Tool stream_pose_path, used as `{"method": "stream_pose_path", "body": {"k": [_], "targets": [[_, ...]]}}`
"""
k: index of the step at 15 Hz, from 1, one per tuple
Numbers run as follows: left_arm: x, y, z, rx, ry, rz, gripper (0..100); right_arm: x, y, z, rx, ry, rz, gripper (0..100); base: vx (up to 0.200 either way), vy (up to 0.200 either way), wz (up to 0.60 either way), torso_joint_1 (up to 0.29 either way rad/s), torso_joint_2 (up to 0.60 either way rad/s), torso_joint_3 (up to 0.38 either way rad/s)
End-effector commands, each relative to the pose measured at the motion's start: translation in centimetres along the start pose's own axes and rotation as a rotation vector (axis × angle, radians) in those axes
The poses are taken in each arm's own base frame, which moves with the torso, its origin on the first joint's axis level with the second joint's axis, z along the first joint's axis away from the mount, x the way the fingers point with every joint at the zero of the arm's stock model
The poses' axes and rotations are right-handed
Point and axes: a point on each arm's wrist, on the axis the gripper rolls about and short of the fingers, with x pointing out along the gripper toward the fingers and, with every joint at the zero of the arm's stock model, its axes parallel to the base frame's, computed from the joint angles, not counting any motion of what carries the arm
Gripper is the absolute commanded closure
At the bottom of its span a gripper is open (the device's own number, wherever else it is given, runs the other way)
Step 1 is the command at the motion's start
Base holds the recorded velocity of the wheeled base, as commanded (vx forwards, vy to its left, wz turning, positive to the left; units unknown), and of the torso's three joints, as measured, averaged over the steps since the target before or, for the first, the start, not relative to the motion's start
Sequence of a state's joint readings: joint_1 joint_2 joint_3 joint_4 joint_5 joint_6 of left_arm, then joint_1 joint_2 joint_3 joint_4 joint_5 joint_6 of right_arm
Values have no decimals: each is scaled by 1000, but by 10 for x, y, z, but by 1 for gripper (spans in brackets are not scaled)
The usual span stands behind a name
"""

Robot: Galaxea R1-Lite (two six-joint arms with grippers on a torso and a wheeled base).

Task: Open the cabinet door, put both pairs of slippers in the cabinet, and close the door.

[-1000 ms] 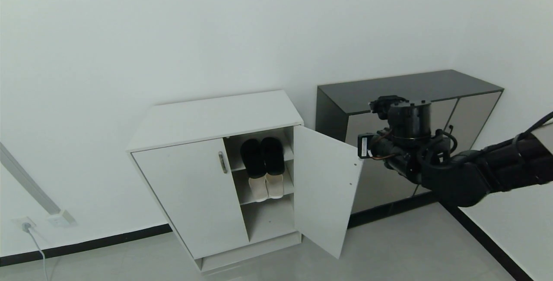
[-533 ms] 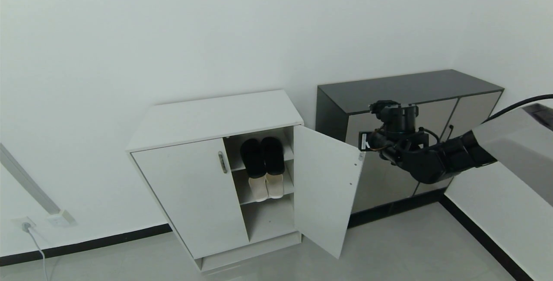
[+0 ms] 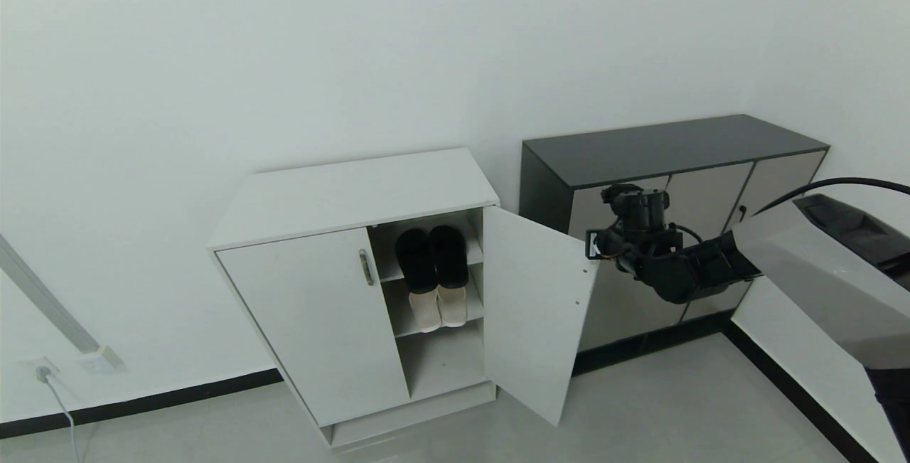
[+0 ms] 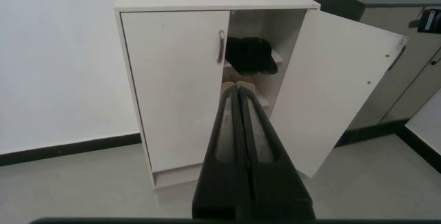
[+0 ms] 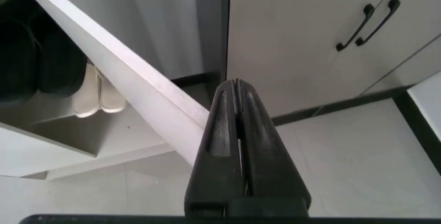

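right gripper [image 5: 236,89] pinched closed, empty, just beside free edge of open cabinet door [image 3: 533,306]. Door likely light, stiff, free-swinging: push outer face near that edge.

Black slippers [image 3: 431,257] on upper cabinet shelf [image 3: 475,255], white slippers [image 3: 437,309] on middle shelf [image 3: 399,317]

Head high, wrists nearer, all facing cabinet [image 3: 355,196]

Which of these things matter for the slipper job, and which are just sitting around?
Part of the job: white cabinet, its open door, black slippers, pale slippers, right gripper by the door's edge.
Just there: dark cabinet, wall socket.
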State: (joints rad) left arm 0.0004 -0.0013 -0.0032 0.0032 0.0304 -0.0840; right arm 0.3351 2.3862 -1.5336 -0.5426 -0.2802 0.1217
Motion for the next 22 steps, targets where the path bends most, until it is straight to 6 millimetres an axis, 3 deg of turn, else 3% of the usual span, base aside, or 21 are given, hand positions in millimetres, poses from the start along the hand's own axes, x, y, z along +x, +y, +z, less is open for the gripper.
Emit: {"method": "stream_pose_path", "body": {"k": [1,11,14,20,22], "targets": [[0,0,0,0,1,1,100,8,-1,-3,14,9,-5,100,0,0,0,0,0,0],[0,0,0,-2,1,1,100,7,6,-3,35,52,14,100,0,0,0,0,0,0],[0,0,0,-2,1,1,100,-9,24,-5,16,69,54,100,0,0,0,0,0,0],[0,0,0,-2,1,0,100,-88,86,-1,-36,78,246,100,0,0,0,0,0,0],[0,0,0,-3,1,1,100,-107,97,-1,-55,81,285,100,0,0,0,0,0,0]]}}
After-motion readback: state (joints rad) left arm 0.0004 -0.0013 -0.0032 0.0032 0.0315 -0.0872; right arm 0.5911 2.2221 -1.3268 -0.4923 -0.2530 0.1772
